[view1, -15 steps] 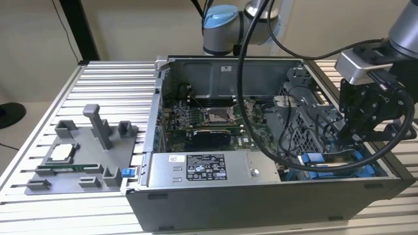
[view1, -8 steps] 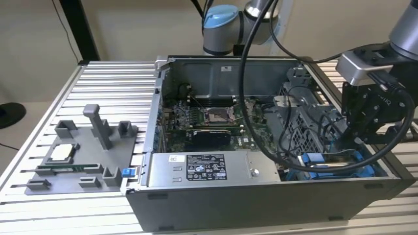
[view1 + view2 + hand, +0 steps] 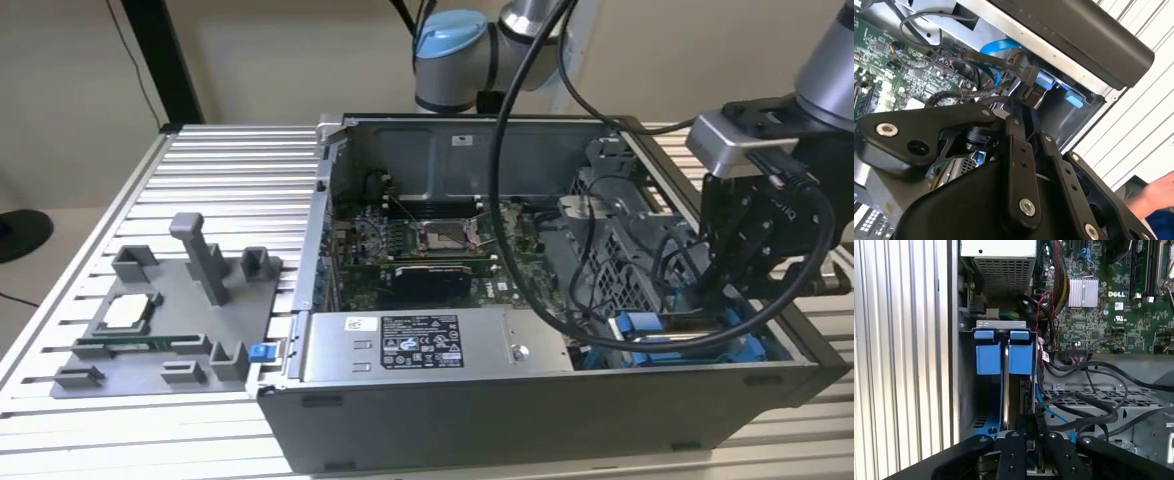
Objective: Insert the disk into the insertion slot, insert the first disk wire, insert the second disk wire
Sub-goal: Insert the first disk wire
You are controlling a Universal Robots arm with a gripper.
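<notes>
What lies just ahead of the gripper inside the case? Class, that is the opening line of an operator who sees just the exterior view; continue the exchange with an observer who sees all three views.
Observer: In the second wrist view, a black connector on dark wires sits just beyond the gripper.
Operator: What marks the bay there?
Observer: In the first wrist view, two bright blue tabs stand side by side in the insertion slot.
Operator: Is anyone near the case?
Observer: Yes. In the second wrist view, a hand is over the slatted table, outside the case wall.
</notes>
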